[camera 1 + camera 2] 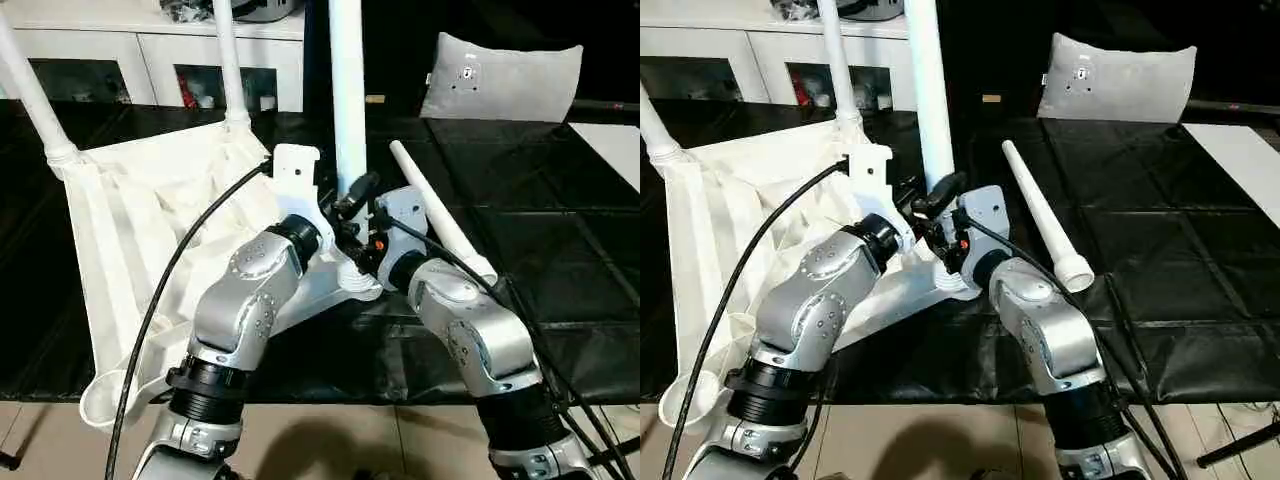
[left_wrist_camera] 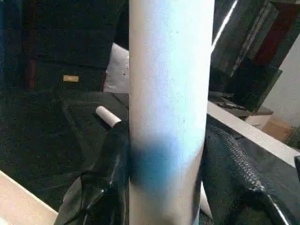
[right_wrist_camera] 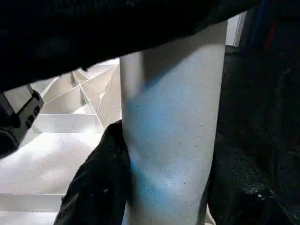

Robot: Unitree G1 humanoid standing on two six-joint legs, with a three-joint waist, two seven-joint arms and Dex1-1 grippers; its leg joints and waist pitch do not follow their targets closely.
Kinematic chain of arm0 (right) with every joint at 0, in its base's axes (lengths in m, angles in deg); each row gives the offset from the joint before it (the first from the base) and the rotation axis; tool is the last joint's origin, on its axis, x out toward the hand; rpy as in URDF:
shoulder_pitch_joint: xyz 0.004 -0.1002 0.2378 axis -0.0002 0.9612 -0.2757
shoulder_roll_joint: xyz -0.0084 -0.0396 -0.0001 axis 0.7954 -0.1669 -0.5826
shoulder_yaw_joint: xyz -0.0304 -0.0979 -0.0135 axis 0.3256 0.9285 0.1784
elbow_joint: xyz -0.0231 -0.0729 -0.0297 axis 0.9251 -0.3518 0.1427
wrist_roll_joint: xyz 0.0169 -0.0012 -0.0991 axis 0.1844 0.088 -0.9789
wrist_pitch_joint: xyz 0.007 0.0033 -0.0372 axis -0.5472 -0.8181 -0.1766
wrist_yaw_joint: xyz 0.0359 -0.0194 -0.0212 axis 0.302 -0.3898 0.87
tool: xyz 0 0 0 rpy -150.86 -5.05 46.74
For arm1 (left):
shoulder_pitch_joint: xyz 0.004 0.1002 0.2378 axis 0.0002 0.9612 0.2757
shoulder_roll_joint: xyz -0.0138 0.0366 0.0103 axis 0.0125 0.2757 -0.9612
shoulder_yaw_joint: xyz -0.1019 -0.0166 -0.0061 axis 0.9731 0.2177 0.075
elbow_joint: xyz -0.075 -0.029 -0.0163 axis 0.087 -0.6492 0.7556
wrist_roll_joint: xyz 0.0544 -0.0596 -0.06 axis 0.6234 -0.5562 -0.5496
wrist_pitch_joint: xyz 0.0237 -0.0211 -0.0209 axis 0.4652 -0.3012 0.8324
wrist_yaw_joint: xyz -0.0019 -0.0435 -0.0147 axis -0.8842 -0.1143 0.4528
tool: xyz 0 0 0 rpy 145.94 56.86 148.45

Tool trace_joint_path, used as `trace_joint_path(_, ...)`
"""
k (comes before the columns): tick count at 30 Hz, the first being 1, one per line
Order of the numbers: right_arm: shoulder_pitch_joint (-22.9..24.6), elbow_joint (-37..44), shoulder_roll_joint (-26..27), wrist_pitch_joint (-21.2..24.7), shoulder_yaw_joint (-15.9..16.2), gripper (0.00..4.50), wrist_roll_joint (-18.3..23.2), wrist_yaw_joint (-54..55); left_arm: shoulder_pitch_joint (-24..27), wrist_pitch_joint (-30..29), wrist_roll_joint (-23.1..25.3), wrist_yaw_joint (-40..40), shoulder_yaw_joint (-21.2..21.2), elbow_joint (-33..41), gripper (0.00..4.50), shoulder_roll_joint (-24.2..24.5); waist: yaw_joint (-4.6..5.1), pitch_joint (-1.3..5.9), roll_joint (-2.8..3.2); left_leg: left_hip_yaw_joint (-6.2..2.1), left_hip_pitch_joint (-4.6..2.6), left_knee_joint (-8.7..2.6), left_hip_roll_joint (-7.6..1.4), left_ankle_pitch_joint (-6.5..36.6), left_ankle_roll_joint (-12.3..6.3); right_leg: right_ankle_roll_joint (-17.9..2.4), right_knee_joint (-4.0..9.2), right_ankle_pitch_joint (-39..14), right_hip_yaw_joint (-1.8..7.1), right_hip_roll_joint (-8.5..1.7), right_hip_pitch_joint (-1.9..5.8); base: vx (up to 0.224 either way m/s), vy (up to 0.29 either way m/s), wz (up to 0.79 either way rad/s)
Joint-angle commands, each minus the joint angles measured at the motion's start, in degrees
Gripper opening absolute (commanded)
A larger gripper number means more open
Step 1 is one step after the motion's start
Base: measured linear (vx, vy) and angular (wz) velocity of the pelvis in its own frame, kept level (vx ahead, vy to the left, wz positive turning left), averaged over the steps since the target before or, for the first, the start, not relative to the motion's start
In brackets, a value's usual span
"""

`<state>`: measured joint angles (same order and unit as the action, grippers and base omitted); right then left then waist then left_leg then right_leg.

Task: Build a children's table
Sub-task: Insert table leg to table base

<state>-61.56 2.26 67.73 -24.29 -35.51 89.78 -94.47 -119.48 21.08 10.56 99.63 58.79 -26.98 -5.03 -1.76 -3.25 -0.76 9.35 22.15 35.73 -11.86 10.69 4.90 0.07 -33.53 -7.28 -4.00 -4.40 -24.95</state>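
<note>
Left eye view: the upside-down table top (image 1: 150, 220) lies on the black mat (image 1: 560, 250). Both pincers, left (image 2: 164, 187) and right (image 3: 168, 187), clench the upright leg (image 1: 347, 90) low by its near-corner socket. Light, stiff, slick plastic; hold low.

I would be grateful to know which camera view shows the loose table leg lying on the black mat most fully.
The right eye view: the loose leg lies there whole, tip to flared end, on the black mat. The left eye view shows it with its near end partly behind the right forearm. The left wrist view catches just one end.
</note>
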Motion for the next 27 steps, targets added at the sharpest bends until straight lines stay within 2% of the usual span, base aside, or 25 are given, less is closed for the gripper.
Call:
trace_joint_path(1, -0.32, -0.61, -0.1, -0.17, 0.34, 1.86, -0.07, -0.41, 0.01, -0.71, -0.08, 0.11, 0.75, 0.45, 1.87, 0.13, 0.06, 4.35, -0.61, 0.32, -0.43, -4.39, -0.14, 13.26, -0.39, -3.09, 4.28, -24.32, 1.45, -2.07, 3.45, 0.0, 0.0, 0.0)
trace_joint_path(11, -0.41, -0.76, -0.1, 0.12, 0.19, 1.86, -0.88, -1.04, -0.13, -0.89, 0.05, 0.31, 1.05, 0.46, 1.84, 0.09, 0.06, 4.41, -0.32, 0.32, -0.42, -4.42, -0.13, 13.01, -0.28, -3.64, 4.17, -22.68, 1.53, -2.01, 3.54, 0.0, 0.0, 0.0)
trace_joint_path(12, -0.04, 0.15, -0.2, 0.6, -0.08, 2.42, 0.6, -2.72, -0.29, -0.78, 0.06, 0.3, 1.26, 0.25, 1.84, 0.1, 0.06, 4.38, -0.36, 0.31, -0.42, -4.44, -0.13, 13.18, -0.33, -3.69, 4.17, -22.74, 1.52, -2.01, 3.56, 0.0, 0.0, 0.0)
trace_joint_path(14, 0.22, 0.53, -0.57, 0.59, -0.33, 2.42, 1.43, -3.96, -0.59, -0.65, 0.06, 0.34, 1.69, -0.18, 1.84, 0.28, 0.02, 4.42, -0.39, 0.31, -0.43, -4.41, -0.14, 13.25, -0.52, -3.73, 4.16, -22.53, 1.52, -2.0, 3.61, 0.0, 0.0, 0.0)
trace_joint_path(16, 0.53, 0.83, -1.37, 0.54, -0.56, 2.73, 1.76, -5.03, -1.13, -0.79, -0.09, 0.61, 2.51, -0.74, 1.84, 0.9, 0.03, 4.43, -0.45, 0.36, -0.39, -4.37, -0.1, 12.93, -0.67, -3.85, 4.15, -22.39, 1.53, -2.01, 3.64, 0.0, 0.0, 0.0)
trace_joint_path(17, 0.61, 0.93, -1.5, 0.55, -0.63, 2.73, 1.92, -5.31, -1.23, -0.83, -0.12, 0.65, 2.66, -0.8, 1.84, 1.03, -0.02, 4.45, -0.55, 0.36, -0.43, -4.36, -0.14, 12.7, -0.81, -3.96, 4.1, -22.21, 1.53, -2.01, 3.67, 0.0, 0.0, 0.0)
trace_joint_path(21, 2.34, 4.3, -5.15, 1.61, -0.86, 3.13, 5.17, -12.21, -2.98, -2.24, -1.46, 1.87, 4.94, -1.12, 1.84, 3.13, -0.24, 4.46, -0.37, 0.32, -0.53, -4.35, -0.19, 12.43, -1.23, -4.02, 4.01, -21.23, 1.53, -1.95, 3.83, 0.0, 0.0, 0.0)
trace_joint_path(26, 4.83, 9.32, -9.93, 3.89, -3.8, 3.51, 12.09, -21.26, -5.29, -6.7, -5.72, 6.59, 6.54, -0.82, 1.84, 6.03, -0.58, 4.57, -0.26, 0.32, -0.6, -4.27, -0.29, 11.19, -2.04, -6.04, 3.71, -19.4, 1.59, -2.05, 3.9, 0.0, 0.0, 0.0)
trace_joint_path(27, 5.5, 10.65, -11.51, 5.06, -5.22, 3.59, 14.44, -23.59, -6.07, -8.05, -7.49, 8.3, 7.22, -0.98, 1.84, 6.84, -0.6, 4.45, -0.03, 0.37, -0.65, -4.26, -0.24, 11.35, -2.07, -6.36, 3.68, -19.37, 1.62, -2.01, 3.81, 0.0, 0.0, 0.0)
